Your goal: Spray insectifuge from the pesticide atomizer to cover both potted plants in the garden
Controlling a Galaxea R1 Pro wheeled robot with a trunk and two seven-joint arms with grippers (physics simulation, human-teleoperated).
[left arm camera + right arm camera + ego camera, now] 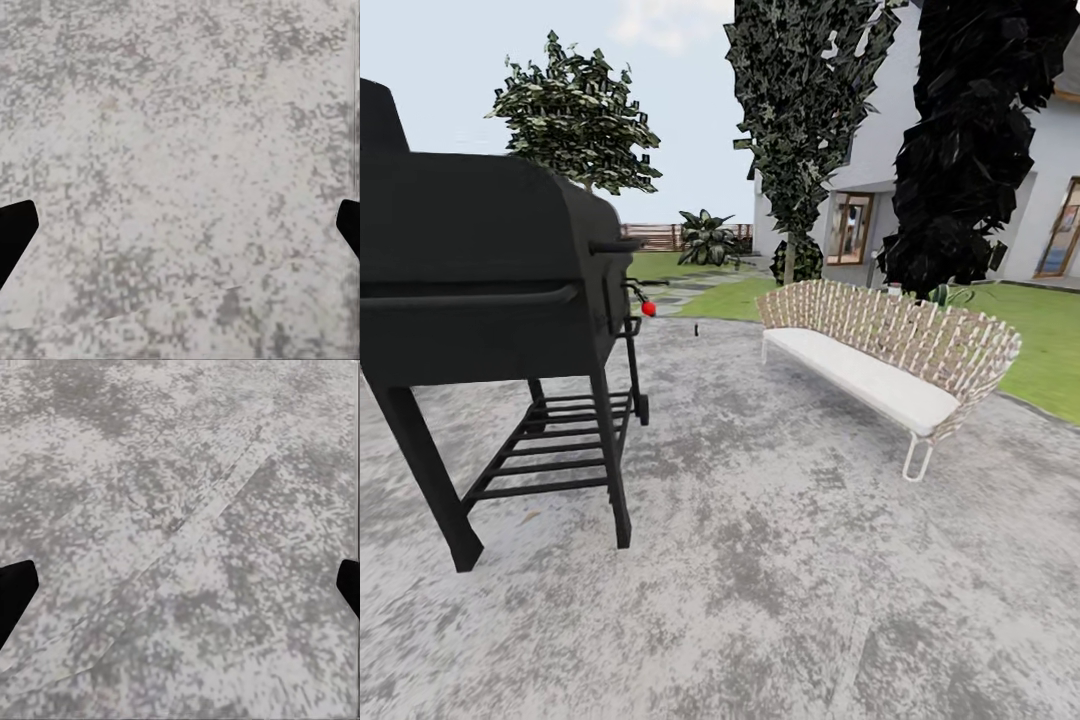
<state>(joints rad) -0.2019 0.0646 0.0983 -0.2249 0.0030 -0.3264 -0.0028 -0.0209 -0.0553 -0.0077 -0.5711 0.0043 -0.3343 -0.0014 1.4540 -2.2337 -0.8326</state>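
I am on the garden's grey paved patio (760, 560), with green lawn (1050, 345) beyond it on the right. A leafy green plant, perhaps one of the potted plants, is partly in view behind the bench. A small red-tipped object (648, 308) hangs at the side of a black grill; I cannot tell whether it is the pesticide atomizer. My left gripper (180, 232) is open over bare paving, its dark fingertips (15, 232) far apart at the picture's edges. My right gripper (180, 592) is open too, with nothing between its fingertips (15, 592) but paving.
A large black grill (490, 270) on legs stands close on the left. A woven bench (890, 355) with a white cushion stands to the right. Behind are tall dark trees (800, 110), a broad-leaved plant (708, 238), a brown fence (655, 236) and a house (1050, 200).
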